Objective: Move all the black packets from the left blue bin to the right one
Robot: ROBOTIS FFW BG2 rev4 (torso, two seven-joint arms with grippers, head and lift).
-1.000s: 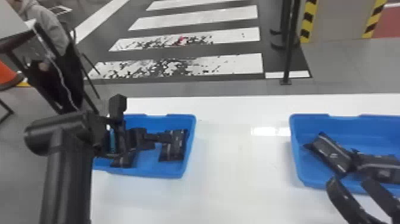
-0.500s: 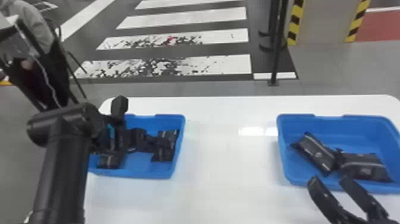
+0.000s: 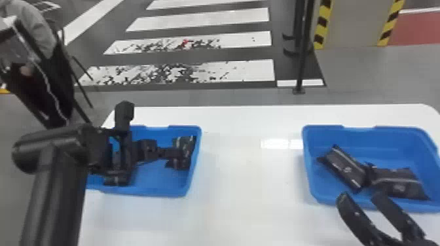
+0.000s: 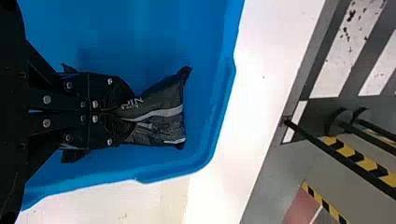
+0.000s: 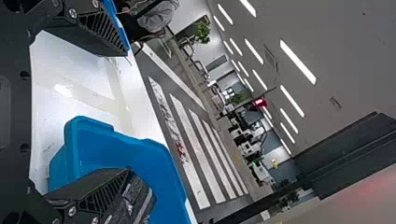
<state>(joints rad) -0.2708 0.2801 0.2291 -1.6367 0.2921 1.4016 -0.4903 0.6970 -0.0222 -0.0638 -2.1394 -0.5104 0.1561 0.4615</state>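
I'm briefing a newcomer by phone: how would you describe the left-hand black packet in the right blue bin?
On the white table, find the right blue bin. The black packet lies inside, nearer its left wall. It slants from far left to near right, whereas the neighbouring packet lies more side to side.

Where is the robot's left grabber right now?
In the left wrist view, the left gripper is at the left blue bin, closed on a black packet; in the head view it's by the side nearest the right bin.
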